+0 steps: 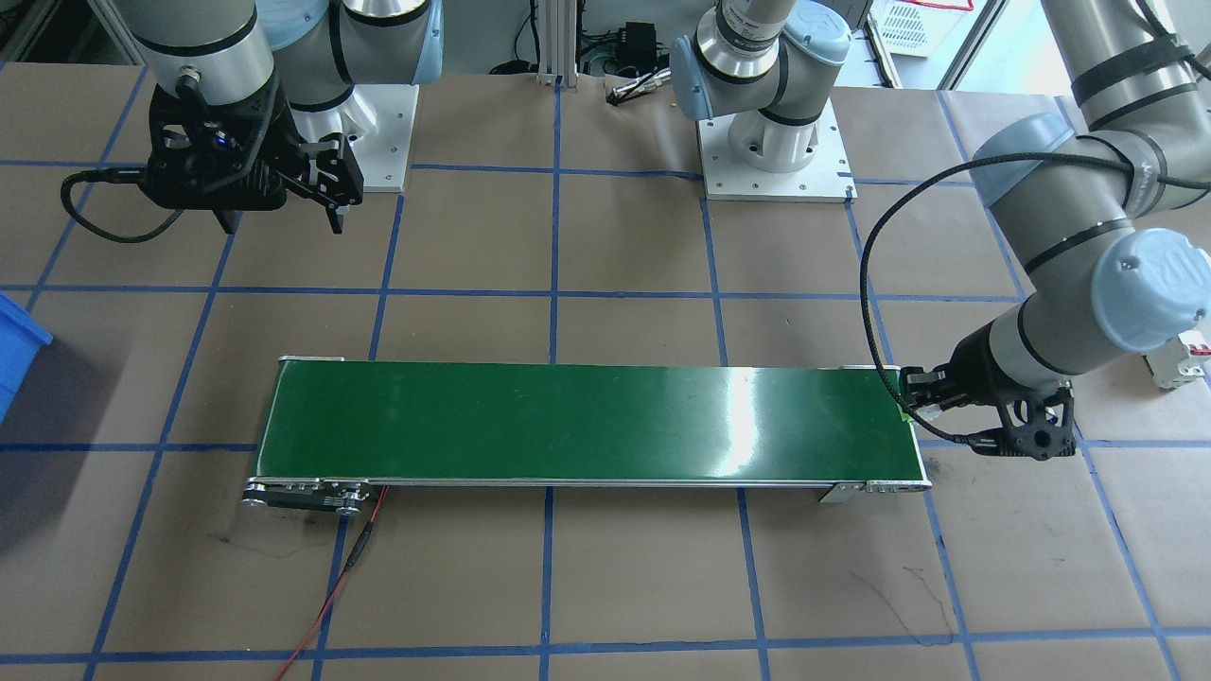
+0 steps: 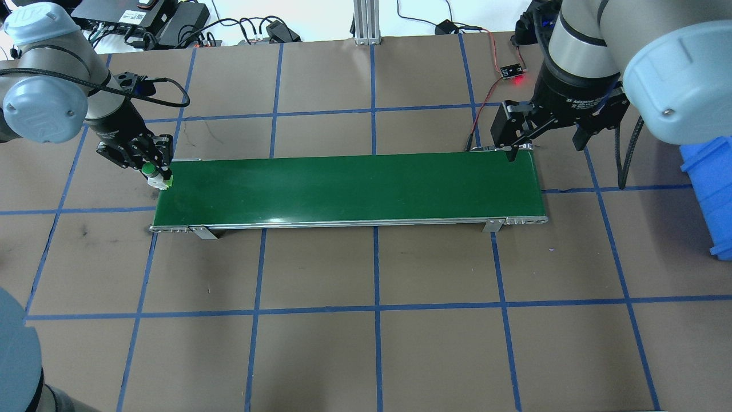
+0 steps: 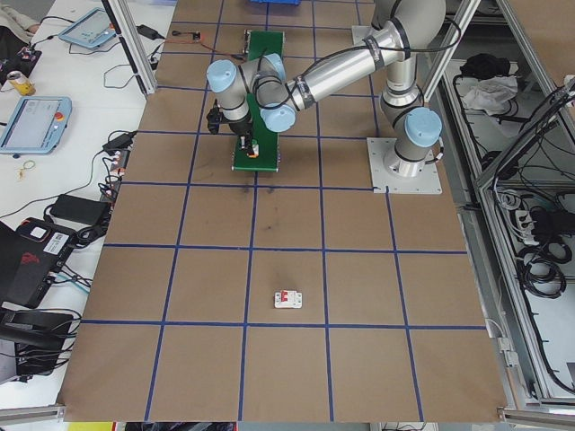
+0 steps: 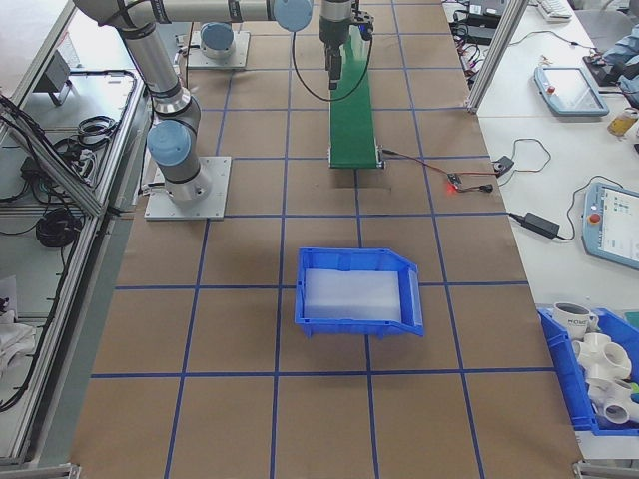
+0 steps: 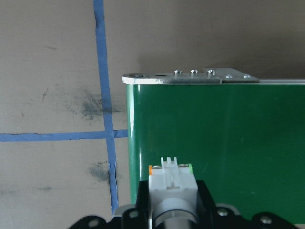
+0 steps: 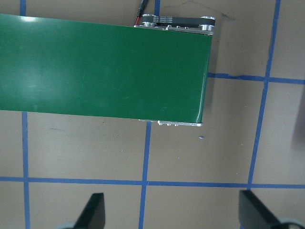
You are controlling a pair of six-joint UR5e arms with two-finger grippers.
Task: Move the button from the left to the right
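The button point(image 2: 159, 182), with a green cap on a white and light-green body, is held in my left gripper point(image 2: 153, 171), which is shut on it just over the left end of the green conveyor belt point(image 2: 349, 186). The left wrist view shows the button point(image 5: 172, 179) between the fingers, above the belt's point(image 5: 224, 143) end edge. Facing the robot, the same button point(image 1: 910, 413) shows at the belt's point(image 1: 587, 421) right end. My right gripper point(image 2: 543, 140) hangs open and holds nothing, above the belt's far right end; its fingers point(image 6: 95, 212) are spread wide.
A blue bin point(image 2: 709, 189) stands on the table beyond the belt's right end. A white circuit breaker point(image 3: 287, 299) lies far out on the left side. A red wire and a small board with a lit LED point(image 2: 513, 71) sit behind the belt's right end.
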